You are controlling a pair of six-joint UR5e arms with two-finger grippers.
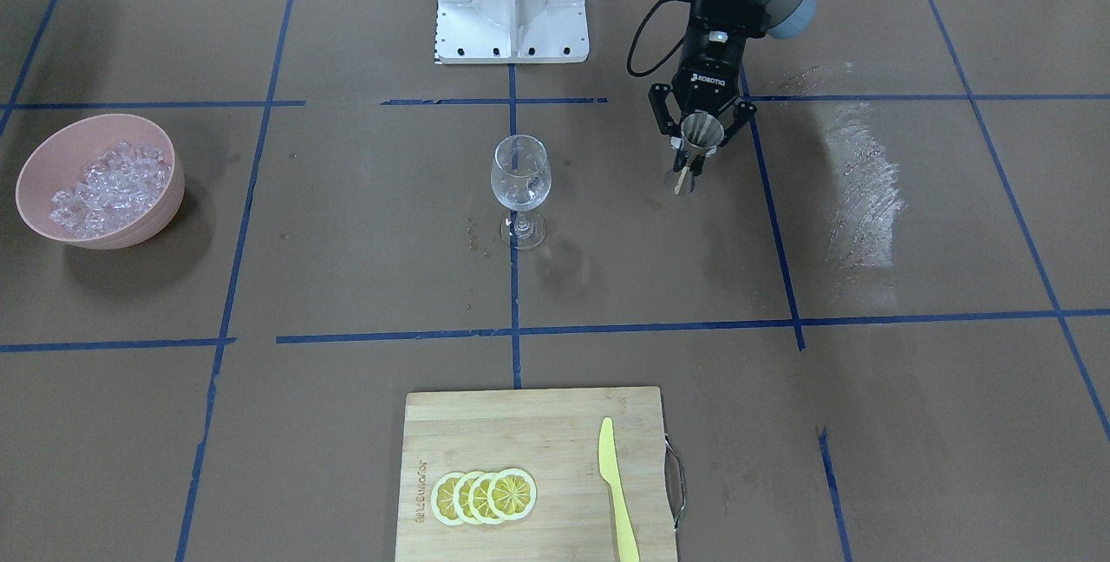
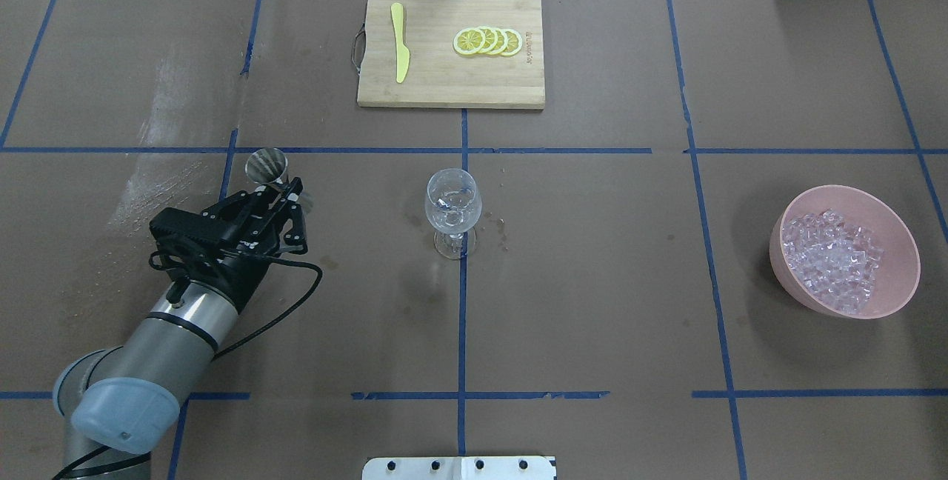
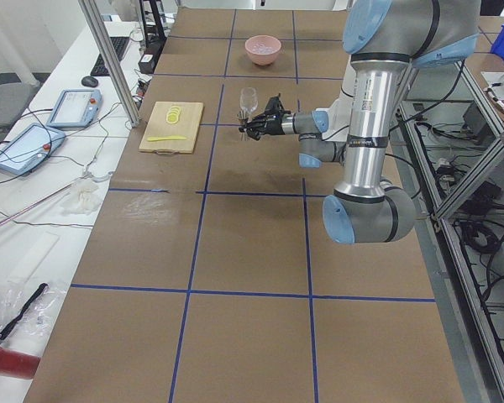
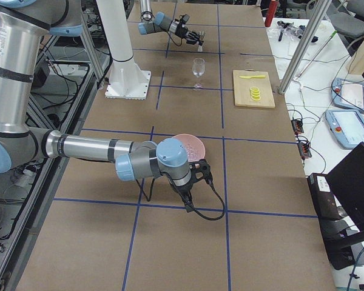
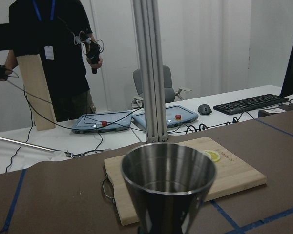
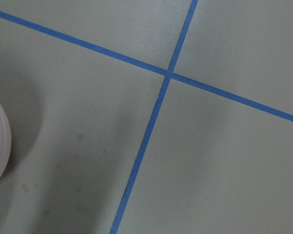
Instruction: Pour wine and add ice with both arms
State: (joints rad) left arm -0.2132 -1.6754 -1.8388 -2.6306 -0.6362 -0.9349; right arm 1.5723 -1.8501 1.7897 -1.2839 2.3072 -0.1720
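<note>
We see a wooden board (image 1: 520, 423) at the table's (image 1: 347, 267) edge far from the robot, with lemon slices (image 1: 484, 497) and a yellow knife (image 1: 617, 493) on it. A wine glass (image 1: 520, 185) stands upright in the middle, and nothing stands between it and the left gripper (image 1: 698, 141). That gripper's jaws squeeze a shiny metal cup (image 5: 168, 180), mouth up, near the glass. The ice (image 1: 108, 187) lies heaped in a pink bowl (image 1: 169, 202), well apart from the glass. The right gripper (image 4: 196, 176) hangs just beside that bowl, and we cannot tell if its jaws are apart or closed
</note>
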